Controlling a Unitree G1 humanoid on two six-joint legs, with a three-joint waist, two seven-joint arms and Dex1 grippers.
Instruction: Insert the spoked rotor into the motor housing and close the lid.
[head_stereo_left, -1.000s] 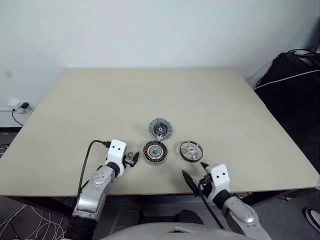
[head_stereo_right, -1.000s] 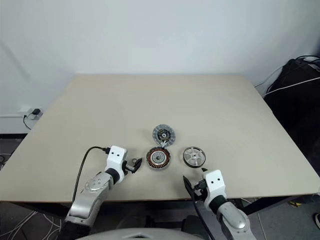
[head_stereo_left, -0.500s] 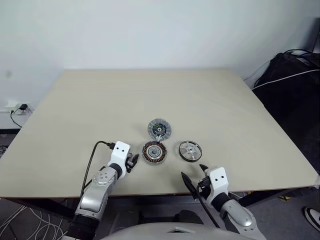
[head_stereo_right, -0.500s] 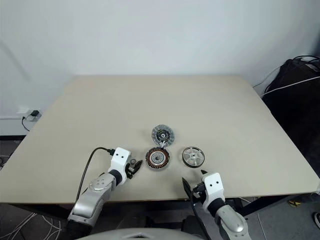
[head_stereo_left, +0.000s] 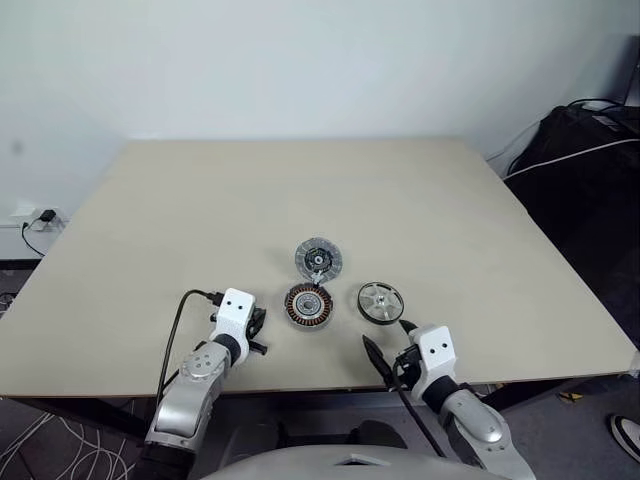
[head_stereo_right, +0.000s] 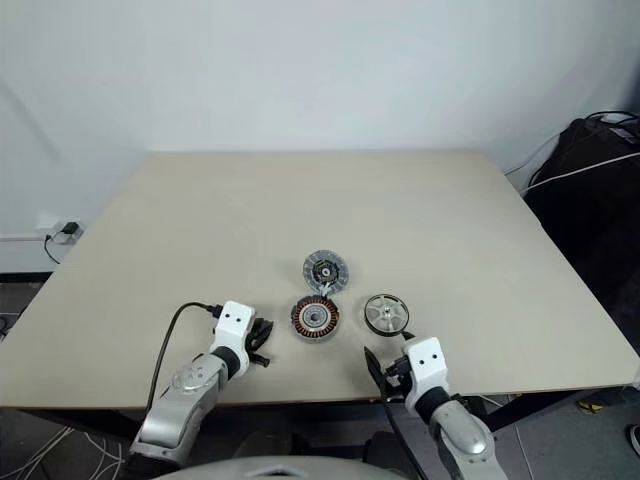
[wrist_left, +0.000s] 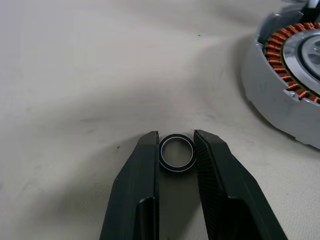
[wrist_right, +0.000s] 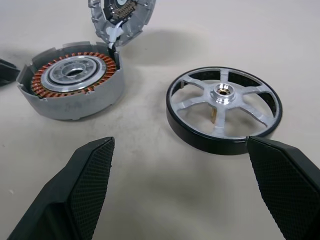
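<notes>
A pale beige table (head_stereo_left: 300, 190) stands against a plain white wall (head_stereo_left: 300, 60), a wall socket (head_stereo_left: 45, 213) low at left, black bags (head_stereo_left: 585, 170) at right

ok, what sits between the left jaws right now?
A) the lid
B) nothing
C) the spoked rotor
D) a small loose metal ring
D: in the left wrist view the small metal ring lies on the table between the left gripper's two black fingers, which close against its sides; the motor housing sits apart from it.

Lab: bare worktable (head_stereo_left: 200, 200), white wall (head_stereo_left: 300, 60), trailing cables (head_stereo_left: 560, 150)
</notes>
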